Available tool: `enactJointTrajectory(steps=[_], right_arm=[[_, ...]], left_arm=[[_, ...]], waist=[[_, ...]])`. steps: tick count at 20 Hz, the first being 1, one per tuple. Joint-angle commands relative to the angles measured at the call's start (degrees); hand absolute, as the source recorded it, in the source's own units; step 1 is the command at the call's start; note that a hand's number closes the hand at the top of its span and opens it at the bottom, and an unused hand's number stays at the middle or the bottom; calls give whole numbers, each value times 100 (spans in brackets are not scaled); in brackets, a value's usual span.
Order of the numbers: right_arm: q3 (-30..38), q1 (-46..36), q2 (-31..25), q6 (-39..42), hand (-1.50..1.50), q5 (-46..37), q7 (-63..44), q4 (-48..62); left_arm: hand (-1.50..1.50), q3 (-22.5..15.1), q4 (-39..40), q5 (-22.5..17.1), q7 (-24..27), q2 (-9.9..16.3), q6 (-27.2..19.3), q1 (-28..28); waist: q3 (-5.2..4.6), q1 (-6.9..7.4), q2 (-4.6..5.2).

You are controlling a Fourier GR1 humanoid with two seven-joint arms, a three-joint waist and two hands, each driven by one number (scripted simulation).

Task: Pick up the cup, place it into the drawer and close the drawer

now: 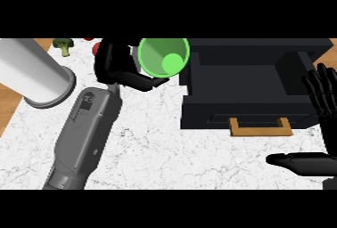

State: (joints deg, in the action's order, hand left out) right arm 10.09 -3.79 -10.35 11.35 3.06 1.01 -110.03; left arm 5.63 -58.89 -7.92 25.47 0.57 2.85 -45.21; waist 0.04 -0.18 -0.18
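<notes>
Green cup (pixel 164 56) sits gripped in the left hand (pixel 121 67), fingers curled round it, held just beside the left edge of the open black drawer (pixel 244 95) with its wooden handle (pixel 260 127). Right hand (pixel 316 133) rests open at the drawer's right side, over the white marble counter (pixel 164 151).

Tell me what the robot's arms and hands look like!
The left forearm is a long, smooth grey shell with a small dark marking near the wrist. The left hand is glossy black. The right hand is black too, with thin, ridged fingers and a thick, rounded thumb. No cables or sleeves show, and the right forearm is out of view.
</notes>
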Motion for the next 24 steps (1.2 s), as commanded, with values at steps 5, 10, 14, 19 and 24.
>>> enactJointTrajectory(steps=[5,10,14,19,24], right_arm=[[-179,248,207,-56,-150,-207,226,-98],[-20,-106,45,39,-150,-18,73,130],[77,221,49,166,-150,77,293,71],[-122,-258,149,-4,-150,-124,220,284],[56,-384,-12,154,-150,81,189,452]], left_arm=[[150,-851,448,-246,-908,-56,-1346,-1418],[150,-969,1351,-731,-1073,-57,-1632,-2140],[150,-1226,1855,-1037,-870,-57,-1815,-2264],[150,-1686,2697,-1543,-732,-57,-2068,-2794],[150,-2514,2856,-2245,-314,-57,-2200,-2516]], waist=[[-1,-113,25],[-1,-126,39],[-1,-151,39],[1,-226,74],[1,-303,80]])
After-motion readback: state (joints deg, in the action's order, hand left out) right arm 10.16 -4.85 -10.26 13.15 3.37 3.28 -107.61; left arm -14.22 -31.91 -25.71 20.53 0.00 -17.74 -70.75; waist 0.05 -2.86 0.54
